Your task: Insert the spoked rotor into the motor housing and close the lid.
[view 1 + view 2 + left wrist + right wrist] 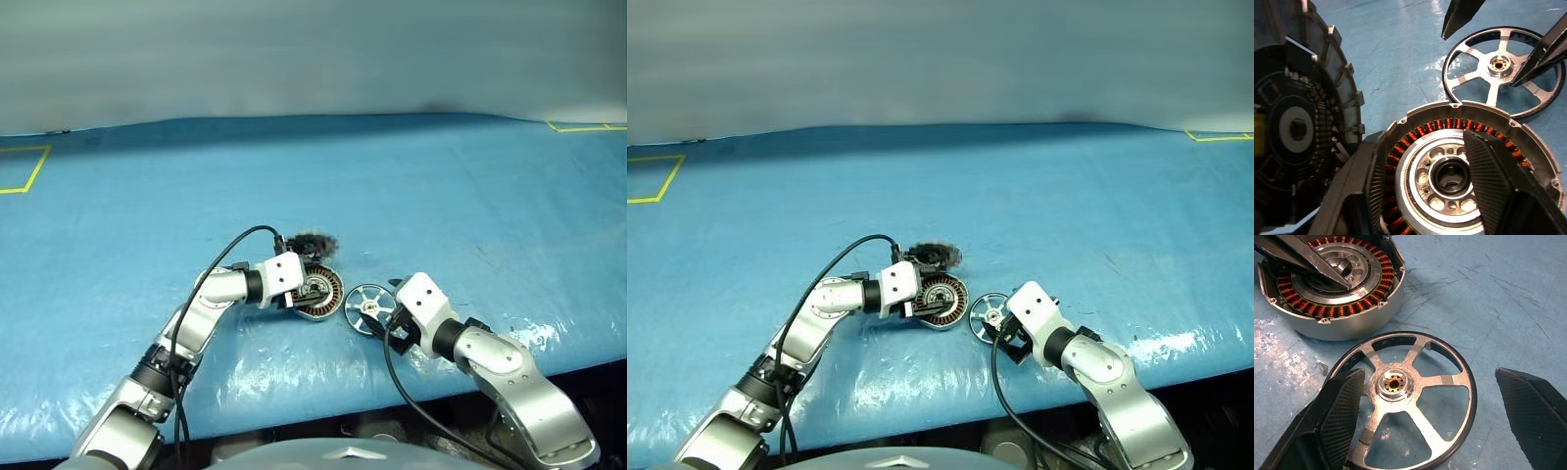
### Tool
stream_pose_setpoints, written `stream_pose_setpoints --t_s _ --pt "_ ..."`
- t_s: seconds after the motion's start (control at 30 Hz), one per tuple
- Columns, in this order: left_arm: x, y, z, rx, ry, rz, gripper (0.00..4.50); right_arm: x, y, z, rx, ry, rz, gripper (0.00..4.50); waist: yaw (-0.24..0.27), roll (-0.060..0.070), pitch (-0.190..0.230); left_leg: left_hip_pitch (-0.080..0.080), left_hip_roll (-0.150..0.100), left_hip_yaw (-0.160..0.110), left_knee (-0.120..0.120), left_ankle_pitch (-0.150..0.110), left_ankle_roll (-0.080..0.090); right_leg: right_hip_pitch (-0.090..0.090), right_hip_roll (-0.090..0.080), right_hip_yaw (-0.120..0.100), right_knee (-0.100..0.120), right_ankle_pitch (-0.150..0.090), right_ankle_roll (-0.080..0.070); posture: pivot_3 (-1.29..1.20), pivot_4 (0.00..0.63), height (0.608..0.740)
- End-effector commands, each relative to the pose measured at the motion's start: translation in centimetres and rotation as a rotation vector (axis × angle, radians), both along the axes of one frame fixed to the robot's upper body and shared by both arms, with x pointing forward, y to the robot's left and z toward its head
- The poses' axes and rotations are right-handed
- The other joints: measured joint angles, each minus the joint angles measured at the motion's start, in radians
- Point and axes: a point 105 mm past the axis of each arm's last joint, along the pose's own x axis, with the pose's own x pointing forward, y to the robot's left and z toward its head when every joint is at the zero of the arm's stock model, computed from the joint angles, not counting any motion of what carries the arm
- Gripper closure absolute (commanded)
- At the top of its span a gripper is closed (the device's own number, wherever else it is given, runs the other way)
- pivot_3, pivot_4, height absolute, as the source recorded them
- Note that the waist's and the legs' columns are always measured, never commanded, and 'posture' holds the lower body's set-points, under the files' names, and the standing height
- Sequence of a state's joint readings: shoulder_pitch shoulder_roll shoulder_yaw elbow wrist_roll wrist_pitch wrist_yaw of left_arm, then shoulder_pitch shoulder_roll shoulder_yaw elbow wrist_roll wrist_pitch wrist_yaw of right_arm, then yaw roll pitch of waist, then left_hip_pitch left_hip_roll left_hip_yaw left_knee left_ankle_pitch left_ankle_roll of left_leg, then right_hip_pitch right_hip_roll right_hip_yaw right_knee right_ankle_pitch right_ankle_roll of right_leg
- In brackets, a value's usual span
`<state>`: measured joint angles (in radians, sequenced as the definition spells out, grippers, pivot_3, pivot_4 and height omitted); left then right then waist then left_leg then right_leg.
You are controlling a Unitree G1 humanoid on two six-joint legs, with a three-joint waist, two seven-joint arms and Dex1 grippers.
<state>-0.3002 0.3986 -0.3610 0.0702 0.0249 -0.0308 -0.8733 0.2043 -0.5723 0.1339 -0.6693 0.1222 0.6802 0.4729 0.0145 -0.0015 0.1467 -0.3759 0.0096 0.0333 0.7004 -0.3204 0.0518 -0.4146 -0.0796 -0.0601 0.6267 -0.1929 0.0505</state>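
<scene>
Lying flat spoked rotor (1405, 401), hub up, beside motor housing (1332, 289)

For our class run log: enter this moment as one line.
left gripper: open over copper-wound silver motor housing | right gripper: open around shiny spoked rotor | ribbed lid: off

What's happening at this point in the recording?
A two-armed robot is assembling a motor on a blue table. The left gripper sits over the housing, one finger across its centre, jaws apart. The right gripper is open around the rotor, which lies flat beside the housing, not yet inserted. The lid leans behind the housing, dark inner face showing.
</scene>
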Motion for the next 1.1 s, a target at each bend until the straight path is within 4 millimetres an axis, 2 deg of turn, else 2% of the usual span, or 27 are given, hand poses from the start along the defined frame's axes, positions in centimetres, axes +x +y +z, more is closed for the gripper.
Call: stream_pose_setpoints --t_s 0.03,0.17,0.23,0.3,0.4,0.5,0.6,0.7,0.87,0.9,1.1 --pt "-0.3 0.6 0.7 -0.02 -0.005 0.0 1.21 0.4 0.3 1.2 0.018 -0.055 0.01 0.0 -0.002 0.0 0.0 0.0 0.0 0.0 0.0 0.0 0.0 0.0 0.0 0.0 0.0 0.0 0.0 0.0 0.15 0.74" --pt "-1.5 0.8 2.5 -0.107 0.013 -0.046 1.21 0.6 0.7 2.1 0.07 -0.079 0.017 0.0 -0.003 0.0 0.0 0.0 0.001 0.0 0.0 0.0 0.0 -0.001 0.0 0.0 0.0 0.0 -0.001 0.0 0.15 0.74" --pt "-2.7 1.4 3.4 -0.142 0.034 -0.088 1.21 0.7 0.9 2.5 0.081 -0.092 0.037 0.0 -0.001 0.0 0.0 -0.001 0.001 0.0 0.0 0.0 0.0 -0.001 0.0 0.0 0.0 0.0 -0.001 0.0 0.15 0.74" --pt "-3.9 2.2 3.7 -0.144 0.064 -0.112 1.21 0.8 1.3 3.0 0.096 -0.105 0.064 0.0 -0.003 0.0 0.0 -0.001 0.001 0.0 0.0 0.001 -0.001 -0.001 0.0 0.0 0.0 -0.001 -0.001 0.0 0.15 0.74" --pt "-4.2 2.8 4.0 -0.147 0.064 -0.089 1.21 0.9 1.9 3.6 0.12 -0.119 0.096 0.0 -0.002 0.0 0.0 0.0 0.001 0.0 0.0 0.001 -0.002 -0.001 0.0 0.001 0.0 -0.003 -0.004 0.0 0.15 0.74" --pt "-3.9 3.4 4.1 -0.179 0.052 -0.018 1.16 1.0 3.1 3.8 0.146 -0.116 0.153 0.62 0.0 0.0 0.0 0.0 0.001 0.0 0.0 0.0 0.0 0.0 0.0 0.0 0.0 -0.003 -0.004 0.0 0.15 0.74" --pt "-3.5 4.3 3.3 -0.17 0.036 0.066 1.16 0.9 4.5 3.9 0.171 -0.112 0.218 1.62 -0.001 0.0 0.0 0.0 0.001 0.0 0.0 0.0 -0.001 -0.001 0.0 0.0 0.0 -0.002 -0.004 0.0 0.15 0.74" --pt "-3.9 4.7 2.8 -0.219 0.038 0.125 1.16 1.5 6.2 3.5 0.171 -0.109 0.289 2.61 -0.009 0.0 0.0 0.0 0.001 0.001 0.0 0.001 -0.002 -0.001 0.0 0.001 0.0 -0.002 -0.004 0.0 0.15 0.74" --pt "-4.6 4.9 1.9 -0.238 0.072 0.15 1.16 1.9 7.9 3.4 0.176 -0.1 0.367 4.29 -0.007 0.0 0.001 0.0 0.001 0.0 0.0 0.001 -0.002 -0.001 0.0 0.0 0.0 -0.002 -0.005 0.0 0.15 0.74" --pt "-4.6 5.0 1.8 -0.249 0.084 0.163 1.16 2.0 8.0 3.3 0.172 -0.098 0.375 4.48 -0.008 0.0 0.0 0.0 0.001 0.0 0.0 0.001 -0.002 -0.001 0.0 0.0 0.0 -0.002 -0.005 0.0 0.15 0.74" --pt "-4.6 5.5 1.1 -0.256 0.068 0.228 1.16 2.4 8.8 2.6 0.152 -0.074 0.412 4.48 -0.01 0.0 0.0 0.0 0.001 0.0 0.0 0.001 -0.003 -0.001 0.0 0.0 0.0 -0.002 -0.005 0.0 0.15 0.74"
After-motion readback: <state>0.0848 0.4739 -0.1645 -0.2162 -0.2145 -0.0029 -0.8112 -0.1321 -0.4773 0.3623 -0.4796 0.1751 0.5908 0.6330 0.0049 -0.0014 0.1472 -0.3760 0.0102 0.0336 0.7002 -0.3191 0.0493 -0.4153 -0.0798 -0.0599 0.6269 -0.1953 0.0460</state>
